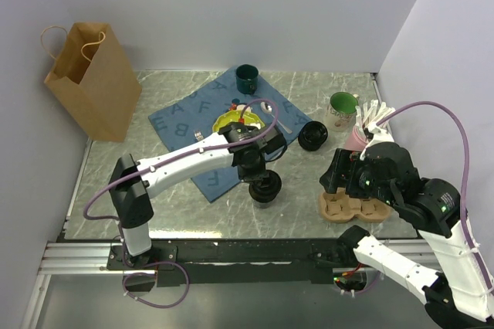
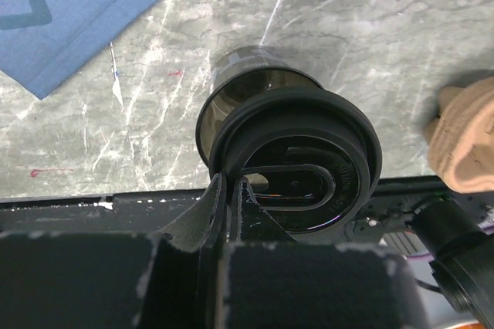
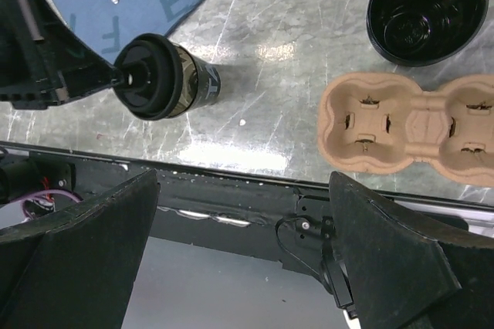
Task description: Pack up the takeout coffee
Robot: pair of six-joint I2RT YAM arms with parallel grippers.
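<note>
A black takeout coffee cup (image 1: 265, 188) with a black lid stands on the marble table in front of the blue cloth. My left gripper (image 1: 257, 165) is shut with nothing between its fingers; the fingertips touch the top of the cup's lid. The same cup shows in the right wrist view (image 3: 166, 78). A second black cup (image 1: 312, 136) stands behind the carrier, seen from above in the right wrist view (image 3: 428, 8). My right gripper (image 3: 244, 178) is open and empty, hovering above the table's front edge by the carrier (image 1: 340, 178).
A brown pulp cup carrier (image 1: 355, 207) lies at the front right, with empty wells (image 3: 409, 124), and its edge shows in the left wrist view (image 2: 463, 144). Brown paper bag (image 1: 93, 82) back left. Blue lettered cloth (image 1: 181, 117) with yellow bowl (image 1: 231, 122), dark green mug (image 1: 247, 78), green-lined cup (image 1: 342, 109), pink cup (image 1: 355, 137).
</note>
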